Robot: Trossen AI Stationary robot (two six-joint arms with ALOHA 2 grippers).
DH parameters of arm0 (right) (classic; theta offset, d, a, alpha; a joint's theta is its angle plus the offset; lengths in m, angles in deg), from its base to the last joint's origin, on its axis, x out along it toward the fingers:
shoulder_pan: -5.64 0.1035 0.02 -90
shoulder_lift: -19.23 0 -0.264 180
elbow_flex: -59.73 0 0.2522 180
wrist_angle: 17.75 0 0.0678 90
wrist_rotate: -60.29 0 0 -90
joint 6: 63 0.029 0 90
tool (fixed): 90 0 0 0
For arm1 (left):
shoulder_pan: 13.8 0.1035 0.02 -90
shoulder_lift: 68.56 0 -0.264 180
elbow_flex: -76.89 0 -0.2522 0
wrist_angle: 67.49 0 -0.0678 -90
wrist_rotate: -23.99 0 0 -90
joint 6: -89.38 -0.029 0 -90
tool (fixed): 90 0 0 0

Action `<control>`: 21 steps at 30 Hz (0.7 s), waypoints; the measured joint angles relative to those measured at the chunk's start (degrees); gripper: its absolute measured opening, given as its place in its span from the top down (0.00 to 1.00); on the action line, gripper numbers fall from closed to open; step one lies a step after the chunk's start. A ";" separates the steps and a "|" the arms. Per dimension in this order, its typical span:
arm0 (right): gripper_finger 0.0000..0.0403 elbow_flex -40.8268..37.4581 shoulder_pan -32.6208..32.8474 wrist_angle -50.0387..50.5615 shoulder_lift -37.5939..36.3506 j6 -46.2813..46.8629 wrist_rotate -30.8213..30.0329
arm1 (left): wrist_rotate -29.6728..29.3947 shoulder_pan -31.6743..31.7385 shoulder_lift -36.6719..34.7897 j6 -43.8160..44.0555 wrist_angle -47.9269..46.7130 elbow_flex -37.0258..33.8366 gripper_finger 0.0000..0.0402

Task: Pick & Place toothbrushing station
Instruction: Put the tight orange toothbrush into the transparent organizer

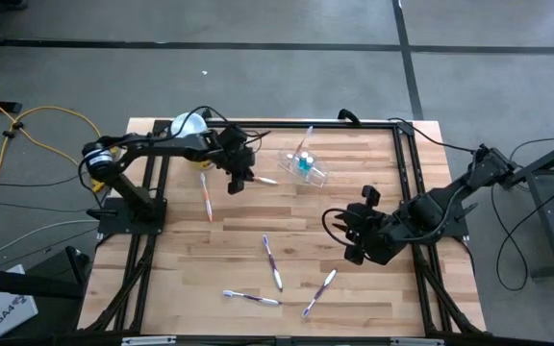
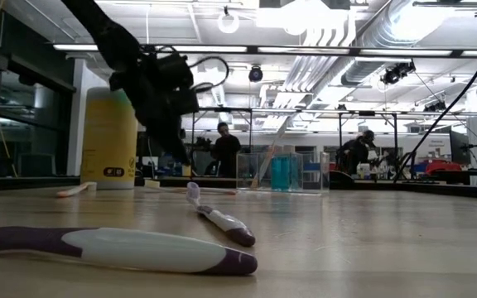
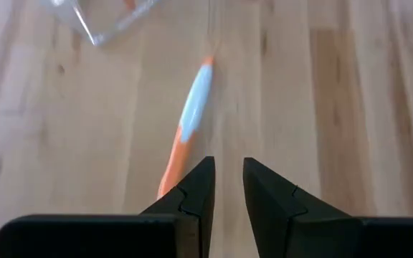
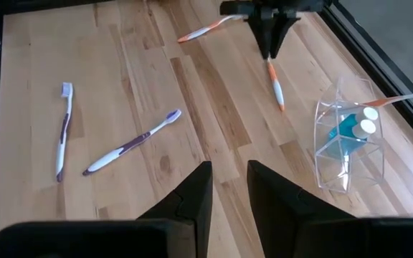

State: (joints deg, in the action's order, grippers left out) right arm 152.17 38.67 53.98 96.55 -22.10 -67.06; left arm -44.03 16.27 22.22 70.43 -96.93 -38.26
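Observation:
The clear plastic holder (image 1: 308, 167) stands on the table right of centre, toward the far edge. It holds blue bottles with white caps, and a toothbrush leans out of it (image 4: 407, 96). My left gripper (image 1: 236, 185) points down just left of the holder, with a narrow empty gap between its fingers (image 3: 228, 179). An orange-and-white toothbrush (image 3: 191, 115) lies between the gripper and the holder, and also shows in the right wrist view (image 4: 276, 87). My right gripper (image 1: 350, 237) waits over the table's right half, open by a narrow gap and empty (image 4: 229, 179). My left gripper has nothing between its fingers. The toothbrush's orange end (image 3: 168, 175) runs behind one finger (image 3: 192, 197). That finger does not touch it.
A second orange toothbrush (image 1: 206, 197) lies left of the gripper. Three purple-and-white toothbrushes (image 1: 272, 261) (image 1: 251, 298) (image 1: 319, 293) lie toward the near edge. A yellow canister with a pale lid (image 1: 187, 125) stands at the far left. A black frame (image 1: 402, 192) borders the table.

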 joint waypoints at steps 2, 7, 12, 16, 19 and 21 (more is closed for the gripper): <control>0.80 -0.01 -0.01 -0.03 0.00 0.03 0.00 | -0.06 0.00 1.03 -0.89 -0.83 0.00 0.82; 0.80 -0.02 -0.01 -0.24 0.00 0.04 -0.01 | -3.59 -0.02 2.28 -2.97 -3.71 0.00 0.82; 0.80 0.00 -0.01 -0.39 0.00 0.03 -0.19 | -8.01 0.21 2.34 -3.61 -5.13 0.02 0.82; 0.80 -0.02 -0.01 -0.41 0.00 0.04 -0.21 | -10.74 0.22 2.34 -3.74 -5.22 0.02 0.82; 0.80 0.00 -0.01 -0.42 0.00 0.04 -0.20 | -12.22 0.22 2.34 -4.23 -5.38 0.02 0.82; 0.80 0.00 -0.01 -0.42 0.00 0.04 -0.20 | -13.22 0.22 2.34 -4.41 -5.36 0.02 0.82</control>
State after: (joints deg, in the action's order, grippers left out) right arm 152.17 38.66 53.57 96.55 -22.05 -67.26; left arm -57.25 16.49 24.56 66.02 -102.29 -38.24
